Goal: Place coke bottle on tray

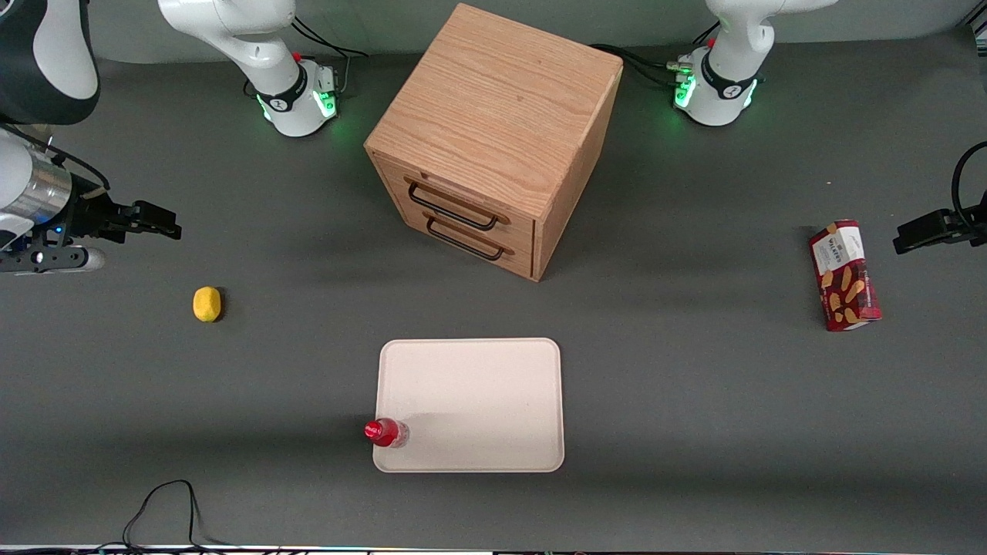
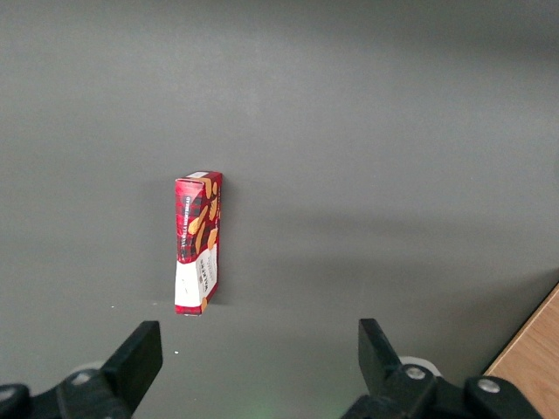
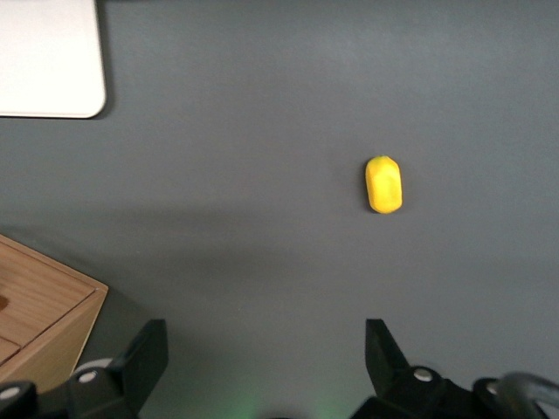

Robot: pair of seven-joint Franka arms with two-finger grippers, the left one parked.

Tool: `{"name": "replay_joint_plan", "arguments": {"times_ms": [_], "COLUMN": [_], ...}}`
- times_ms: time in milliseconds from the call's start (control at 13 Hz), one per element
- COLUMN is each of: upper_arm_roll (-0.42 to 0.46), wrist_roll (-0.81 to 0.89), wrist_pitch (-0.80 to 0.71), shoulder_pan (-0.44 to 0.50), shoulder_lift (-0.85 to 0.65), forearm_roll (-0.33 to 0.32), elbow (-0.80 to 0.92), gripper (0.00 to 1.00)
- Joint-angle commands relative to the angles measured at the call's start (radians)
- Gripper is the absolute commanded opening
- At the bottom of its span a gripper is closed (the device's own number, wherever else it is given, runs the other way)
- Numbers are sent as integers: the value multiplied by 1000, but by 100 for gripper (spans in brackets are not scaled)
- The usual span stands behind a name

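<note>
Red-capped coke bottle (image 1: 385,432) upright on tray (image 1: 478,401) corner; gripper (image 1: 158,221) open above table.

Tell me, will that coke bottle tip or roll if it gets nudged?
Probably tips easily: the coke bottle stands upright on a small base at the tray corner. Being round, it would likely roll once down. The open gripper hangs far off, above the lemon.

pincer (image 3: 262,340) spread wide above grey surface (image 3: 253,122); lemon (image 3: 383,184) lying alone, tray (image 3: 48,61) corner and wooden cabinet (image 3: 39,305) corner well apart from it
</note>
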Motion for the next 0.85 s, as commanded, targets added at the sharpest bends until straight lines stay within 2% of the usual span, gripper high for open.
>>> {"name": "replay_joint_plan", "arguments": {"times_ms": [0,308,462,769], "upper_arm_roll": [-21,-49,-104,-109], "wrist_roll": [81,46,24,26], "wrist_pitch": [22,-63,-65,-67], "shoulder_pan": [71,102,154,143], "shoulder_lift": [4,31,33,31], "forearm_roll": [12,11,3,3], "elbow": [26,104,98,104], "gripper": [100,100,100,100]}}
